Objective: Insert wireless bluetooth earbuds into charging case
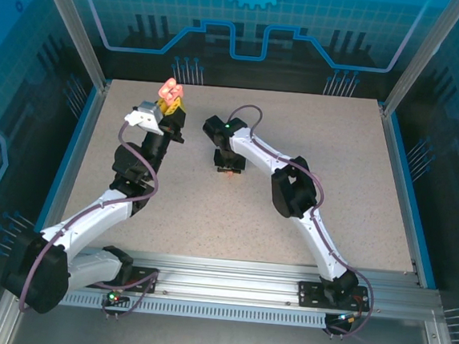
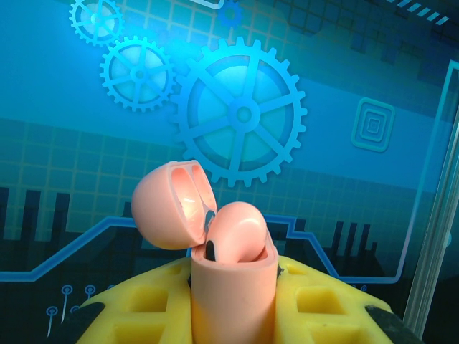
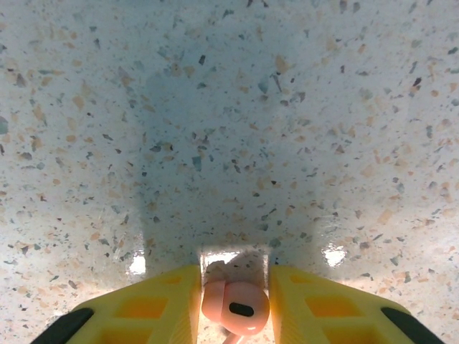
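Observation:
My left gripper is raised at the back left of the table, shut on a salmon-pink charging case held upright between its yellow fingers. The case's lid is swung open to the left. One pink earbud sits in the case, its head sticking out. My right gripper points down at the table's middle, its fingers against both sides of a second pink earbud that lies on the surface. From above, this earbud shows as a small spot under the right gripper.
The speckled table spreads wide to the right and front of both arms. Blue glass walls and metal posts close it in, and an aluminium rail runs along the near edge.

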